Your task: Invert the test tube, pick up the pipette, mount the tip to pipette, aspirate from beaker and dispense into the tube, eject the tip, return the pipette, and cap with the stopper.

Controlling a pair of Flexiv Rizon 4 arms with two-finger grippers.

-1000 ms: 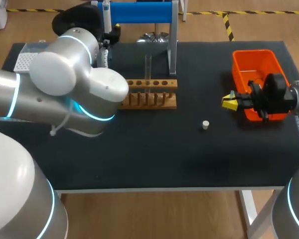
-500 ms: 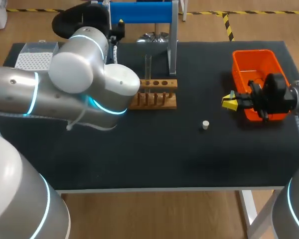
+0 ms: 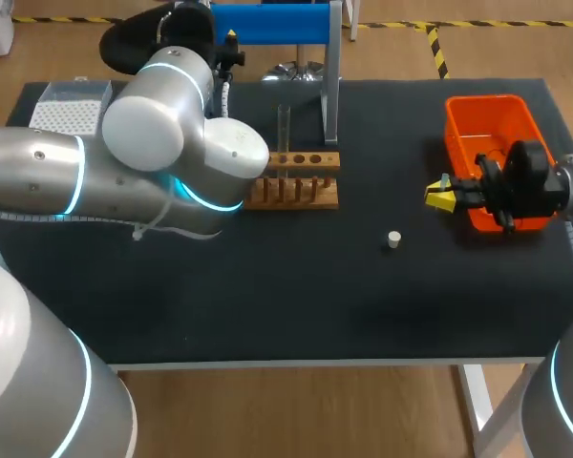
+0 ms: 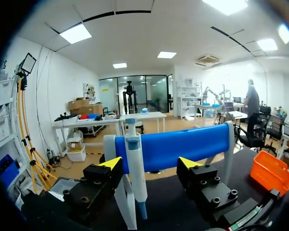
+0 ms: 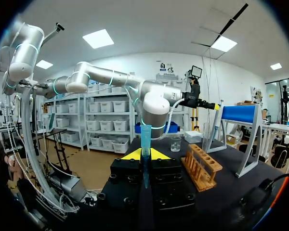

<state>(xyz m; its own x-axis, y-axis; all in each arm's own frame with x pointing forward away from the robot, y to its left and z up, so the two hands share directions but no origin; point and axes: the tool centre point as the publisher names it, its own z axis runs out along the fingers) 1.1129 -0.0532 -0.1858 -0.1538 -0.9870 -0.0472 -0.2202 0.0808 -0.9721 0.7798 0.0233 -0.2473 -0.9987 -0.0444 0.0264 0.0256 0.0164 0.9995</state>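
Yellow-tipped left fingers (image 4: 98,180) stand apart, level, facing the pipette (image 4: 135,168).

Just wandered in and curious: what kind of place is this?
Probably a lab bench for robot trials: a wooden test tube rack, a pipette at a blue stand, and a glass beaker.

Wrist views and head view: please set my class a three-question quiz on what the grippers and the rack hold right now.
1. True or false: the left gripper is shut on the pipette.
2. What does the right gripper hold? A) the pipette B) a blue tip C) nothing
3. Fill in: the test tube stands upright in the wooden ____.

Key
1. False: the pipette hangs between open fingers.
2. B
3. rack
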